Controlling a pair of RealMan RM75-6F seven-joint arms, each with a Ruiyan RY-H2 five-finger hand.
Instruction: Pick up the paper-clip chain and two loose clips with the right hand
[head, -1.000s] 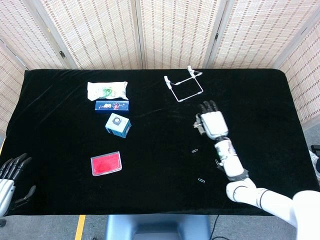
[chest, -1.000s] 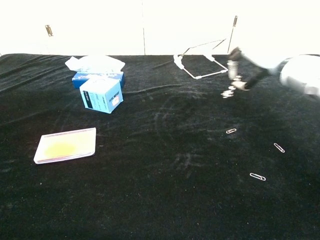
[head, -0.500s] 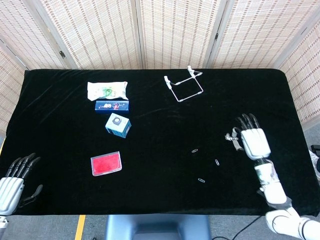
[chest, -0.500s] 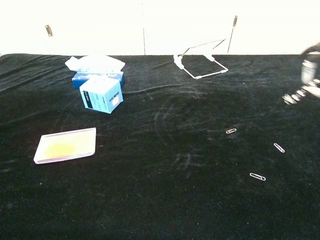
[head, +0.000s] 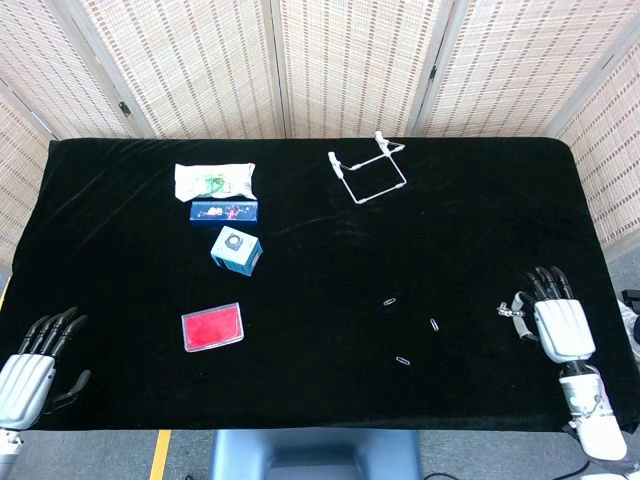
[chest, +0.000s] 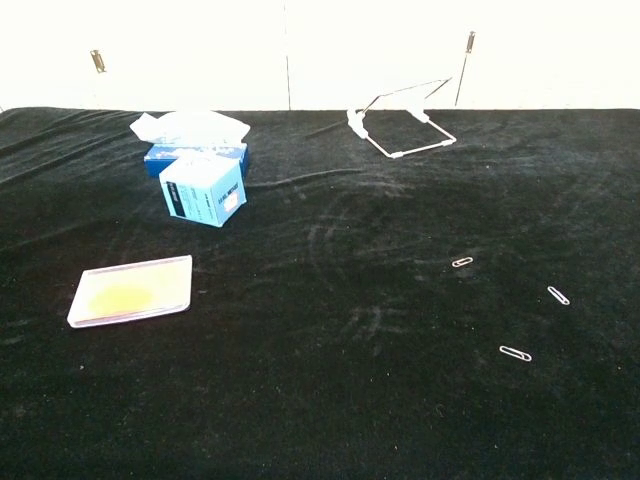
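Note:
In the head view my right hand (head: 563, 327) is at the table's near right edge, palm down. Its thumb side pinches a small metallic paper-clip chain (head: 511, 308), which dangles to the hand's left. Three loose clips lie on the black cloth left of the hand: one (head: 390, 301) (chest: 462, 262), a second (head: 434, 324) (chest: 558, 295) and a third (head: 403, 360) (chest: 515, 353). The hand is well apart from them. My left hand (head: 36, 362) hangs off the near left corner with its fingers spread, holding nothing. Neither hand shows in the chest view.
A white wire stand (head: 367, 172) (chest: 400, 130) sits at the back middle. At the left are a white packet (head: 214, 180), a flat blue box (head: 224, 211), a blue cube box (head: 237, 250) (chest: 203, 190) and a red card case (head: 212, 327) (chest: 131, 290).
My right hand has drawn back from the table's middle to the near right edge, carrying the chain, and has left the chest view. The left hand shifted slightly.

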